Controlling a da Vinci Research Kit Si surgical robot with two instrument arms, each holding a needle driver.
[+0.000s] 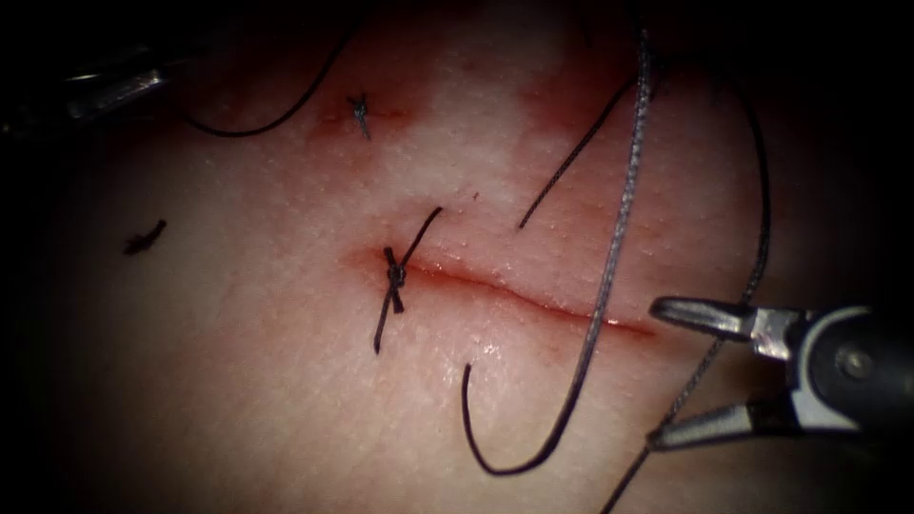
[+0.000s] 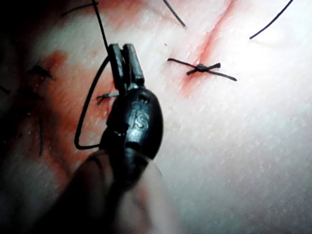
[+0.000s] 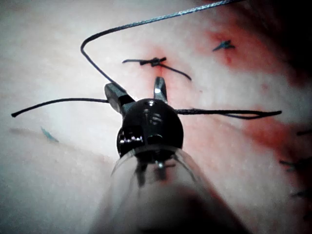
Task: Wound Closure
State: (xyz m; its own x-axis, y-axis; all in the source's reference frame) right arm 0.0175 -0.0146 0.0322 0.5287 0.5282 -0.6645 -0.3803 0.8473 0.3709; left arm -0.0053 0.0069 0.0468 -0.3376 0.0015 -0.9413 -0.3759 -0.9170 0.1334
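tissue bears knotted cut; right tool jaws apart, empty.

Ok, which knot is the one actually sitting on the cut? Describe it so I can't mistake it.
Start at the cut, the red line running across the tissue. At its left end sits the knot, with two tails crossing the line. The other knot, further up, sits on a red patch, apart from the cut.

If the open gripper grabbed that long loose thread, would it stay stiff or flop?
Probably floppy: the thread lies in slack curves across the tissue. Likely light, and thin enough to slip. The right gripper stands open, holding nothing.
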